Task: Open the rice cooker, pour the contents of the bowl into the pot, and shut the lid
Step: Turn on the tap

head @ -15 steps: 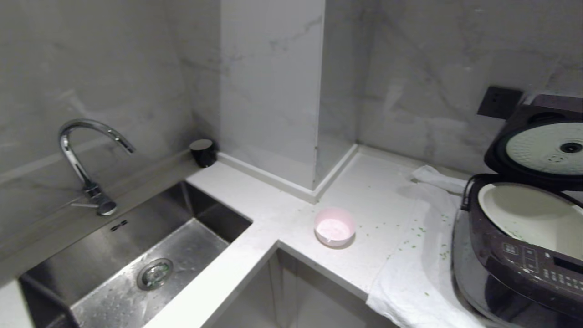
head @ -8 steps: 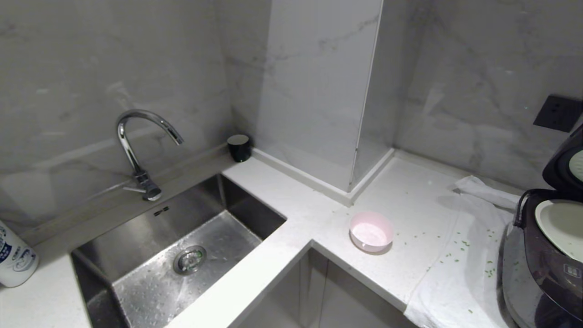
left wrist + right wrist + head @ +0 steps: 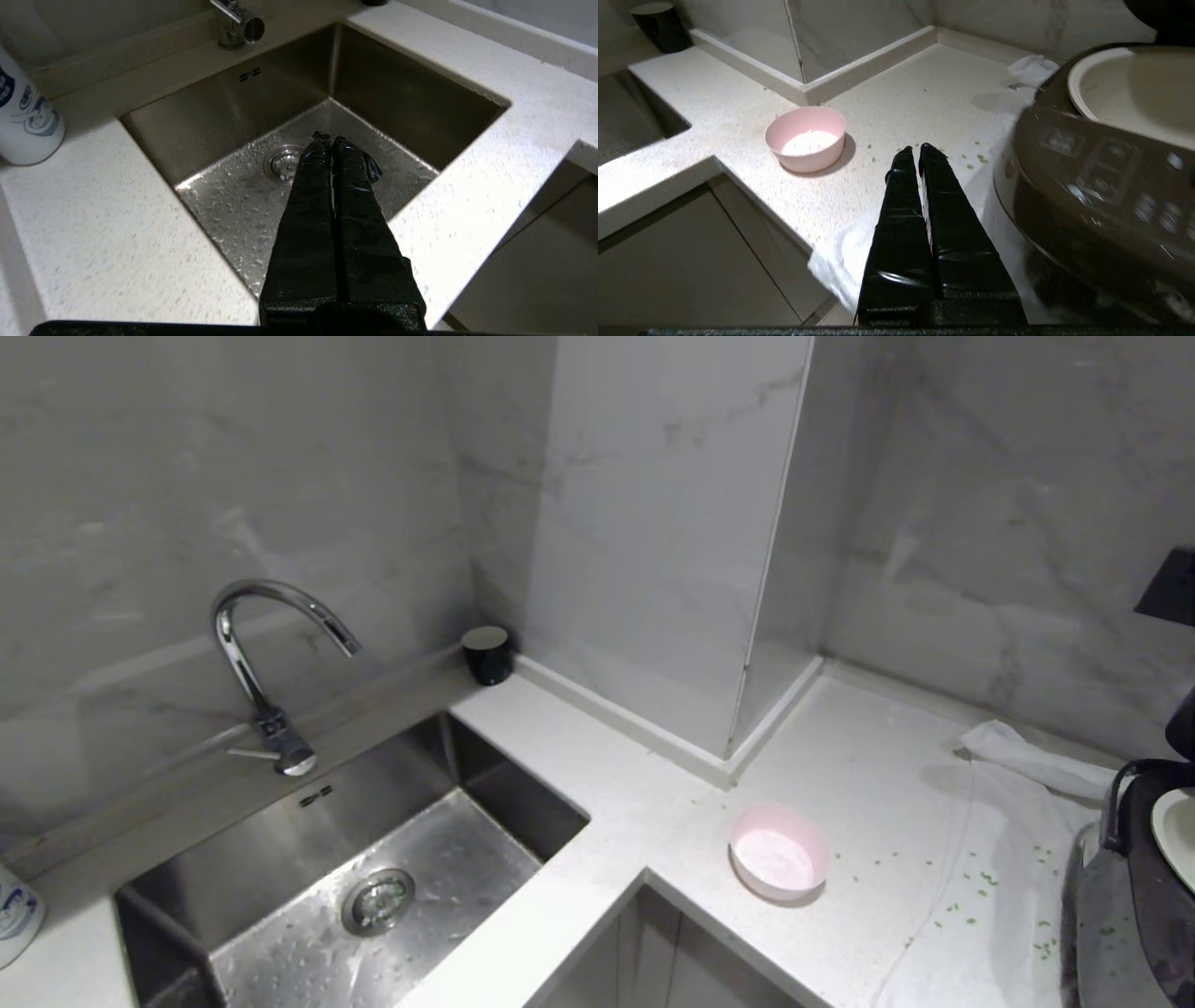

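The right claw [image 3: 914,148] is clenched, its two black fingers pressed together with nothing between them, hanging over the front edge of the white speckled stone surface [image 3: 738,112]. Just beside it, on the robot's right, sits the large dark brown-grey rice cooker [image 3: 1087,186] with its button panel facing outward. The cooker's round cream-white inner pot [image 3: 1125,93] shows open to the air, so the lid is up; only a dark edge of that lid [image 3: 1184,723] reaches the head view. The cooker stands on a white cloth [image 3: 999,896] scattered with small green bits. On the claw's other side, near but apart, the small round pale pink plastic bowl [image 3: 806,138] stands upright on the surface, holding something whitish.

The left claw [image 3: 326,139] is likewise clenched and empty, poised over the rectangular steel sink [image 3: 233,107] above its round drain [image 3: 280,162]. A curved chrome tap [image 3: 257,663] rises behind the sink, a small black cup [image 3: 486,653] stands in the corner, and a white bottle with blue print [image 3: 25,121] stands beside the sink.
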Available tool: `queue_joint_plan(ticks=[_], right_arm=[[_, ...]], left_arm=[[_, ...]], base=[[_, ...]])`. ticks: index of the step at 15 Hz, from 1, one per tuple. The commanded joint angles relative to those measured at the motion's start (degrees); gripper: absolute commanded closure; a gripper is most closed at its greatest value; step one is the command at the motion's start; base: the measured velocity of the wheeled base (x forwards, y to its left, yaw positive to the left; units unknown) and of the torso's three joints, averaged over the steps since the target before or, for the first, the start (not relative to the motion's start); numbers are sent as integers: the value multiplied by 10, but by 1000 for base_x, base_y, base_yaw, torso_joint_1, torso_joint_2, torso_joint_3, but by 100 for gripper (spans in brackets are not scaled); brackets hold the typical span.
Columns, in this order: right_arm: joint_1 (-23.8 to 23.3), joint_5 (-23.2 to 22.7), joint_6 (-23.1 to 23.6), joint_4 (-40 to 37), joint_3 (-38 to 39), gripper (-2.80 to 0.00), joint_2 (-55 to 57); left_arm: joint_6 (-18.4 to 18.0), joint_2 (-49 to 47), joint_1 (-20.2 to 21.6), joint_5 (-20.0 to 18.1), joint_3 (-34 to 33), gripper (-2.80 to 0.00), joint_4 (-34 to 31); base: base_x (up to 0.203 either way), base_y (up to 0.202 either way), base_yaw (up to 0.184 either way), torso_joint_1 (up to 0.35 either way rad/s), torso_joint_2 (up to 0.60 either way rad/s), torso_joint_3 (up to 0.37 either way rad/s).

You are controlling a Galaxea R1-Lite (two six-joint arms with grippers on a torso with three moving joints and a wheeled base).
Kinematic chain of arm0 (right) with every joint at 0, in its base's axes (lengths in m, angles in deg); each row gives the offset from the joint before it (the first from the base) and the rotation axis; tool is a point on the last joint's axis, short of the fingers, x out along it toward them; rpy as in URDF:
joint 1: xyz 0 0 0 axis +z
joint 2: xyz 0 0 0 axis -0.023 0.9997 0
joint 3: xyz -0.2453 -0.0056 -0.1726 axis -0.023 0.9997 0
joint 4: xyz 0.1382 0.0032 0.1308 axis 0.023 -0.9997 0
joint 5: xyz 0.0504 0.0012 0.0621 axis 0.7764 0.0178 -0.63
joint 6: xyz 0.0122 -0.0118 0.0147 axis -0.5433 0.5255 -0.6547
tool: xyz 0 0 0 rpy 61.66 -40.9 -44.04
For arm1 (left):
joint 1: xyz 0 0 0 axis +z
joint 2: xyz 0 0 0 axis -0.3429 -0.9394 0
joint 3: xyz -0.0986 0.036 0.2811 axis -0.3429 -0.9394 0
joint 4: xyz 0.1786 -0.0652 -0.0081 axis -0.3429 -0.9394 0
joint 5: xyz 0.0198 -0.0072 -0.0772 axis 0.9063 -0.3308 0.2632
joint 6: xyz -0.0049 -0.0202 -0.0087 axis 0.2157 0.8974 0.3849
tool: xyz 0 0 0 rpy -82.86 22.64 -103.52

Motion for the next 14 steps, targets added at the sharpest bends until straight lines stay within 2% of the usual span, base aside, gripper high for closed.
queue_joint_plan(ticks=[1,3,14], right_arm=[[0,0,0,0,0,0,0],[0,0,0,0,0,0,0],[0,0,0,0,0,0,0]], left_arm=[[0,1,-1,0,0,0,-1],[0,1,-1,0,0,0,-1],[0,1,-1,0,0,0,-1]], base=[[201,-11,5,-2,-6,3],[162,-58,7,-2,-8,6],[0,0,0,0,0,0]])
